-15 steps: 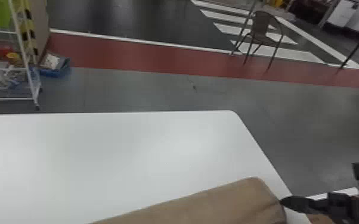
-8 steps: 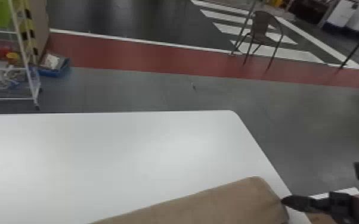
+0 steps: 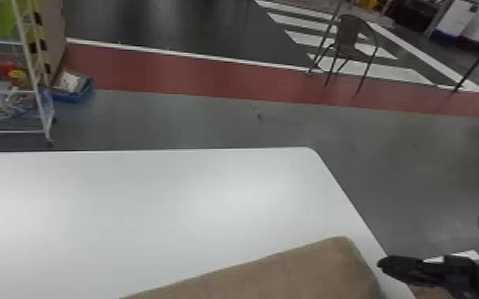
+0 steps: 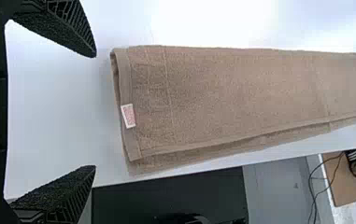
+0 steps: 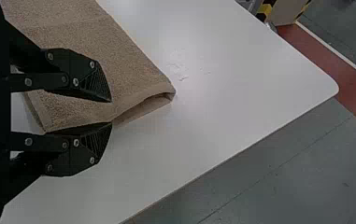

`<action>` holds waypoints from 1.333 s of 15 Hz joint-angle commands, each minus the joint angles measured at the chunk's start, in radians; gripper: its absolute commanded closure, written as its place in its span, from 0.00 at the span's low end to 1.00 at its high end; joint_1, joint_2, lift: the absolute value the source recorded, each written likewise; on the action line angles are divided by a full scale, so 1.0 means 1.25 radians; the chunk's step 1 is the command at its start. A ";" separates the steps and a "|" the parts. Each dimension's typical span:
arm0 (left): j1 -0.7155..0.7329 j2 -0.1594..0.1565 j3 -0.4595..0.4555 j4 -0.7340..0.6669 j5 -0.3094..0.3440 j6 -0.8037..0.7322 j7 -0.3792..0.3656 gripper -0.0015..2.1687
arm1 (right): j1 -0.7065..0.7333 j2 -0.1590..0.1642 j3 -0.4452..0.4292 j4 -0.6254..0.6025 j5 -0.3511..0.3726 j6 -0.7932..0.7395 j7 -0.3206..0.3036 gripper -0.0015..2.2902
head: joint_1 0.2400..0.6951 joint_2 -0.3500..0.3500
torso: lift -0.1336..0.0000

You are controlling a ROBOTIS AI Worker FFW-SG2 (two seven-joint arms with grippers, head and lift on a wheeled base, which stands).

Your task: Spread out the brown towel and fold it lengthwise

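At the right edge of the head view is my right gripper [image 3: 382,264], beside the right end of the brown towel [image 3: 298,270]. The towel lies folded in a long strip on the white table. In the left wrist view my left gripper [image 4: 95,112] stands wide open, a short way off the towel's end [image 4: 231,93] with the small white tag. The right wrist view has my right gripper [image 5: 111,112] partly open over the other end of the towel [image 5: 133,60], fingers apart near its hemmed edge, where the layers gape slightly.
The white table [image 3: 151,206] ends in a rounded corner at the far right. Beyond it on the floor stand a white rack [image 3: 36,91] with a blue bin [image 3: 73,95] at left and a chair [image 3: 350,39] at right. Cables [image 4: 313,191] hang past the table edge.
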 commanded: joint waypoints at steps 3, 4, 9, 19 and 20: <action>-0.077 -0.023 0.062 0.048 0.117 0.032 -0.008 0.01 | 0.002 0.022 -0.063 -0.028 -0.040 0.002 0.003 0.03 | 1.00 0.00 | 0.09; -0.090 -0.027 0.065 0.066 0.128 0.032 -0.008 0.01 | 0.002 0.028 -0.065 -0.030 -0.041 0.002 0.003 0.03 | 1.00 0.00 | 0.09; -0.099 -0.048 0.065 0.095 0.149 0.015 -0.008 0.01 | 0.004 0.041 -0.058 -0.035 -0.037 0.002 0.003 0.03 | 1.00 0.00 | 0.09; -0.100 -0.056 0.059 0.101 0.150 -0.010 -0.008 0.01 | 0.014 0.052 -0.070 -0.040 -0.035 0.002 0.003 0.04 | 1.00 0.00 | 0.09; -0.101 -0.054 0.059 0.099 0.149 -0.010 -0.008 0.01 | 0.014 0.052 -0.072 -0.041 -0.036 0.002 0.003 0.04 | 1.00 0.00 | 0.09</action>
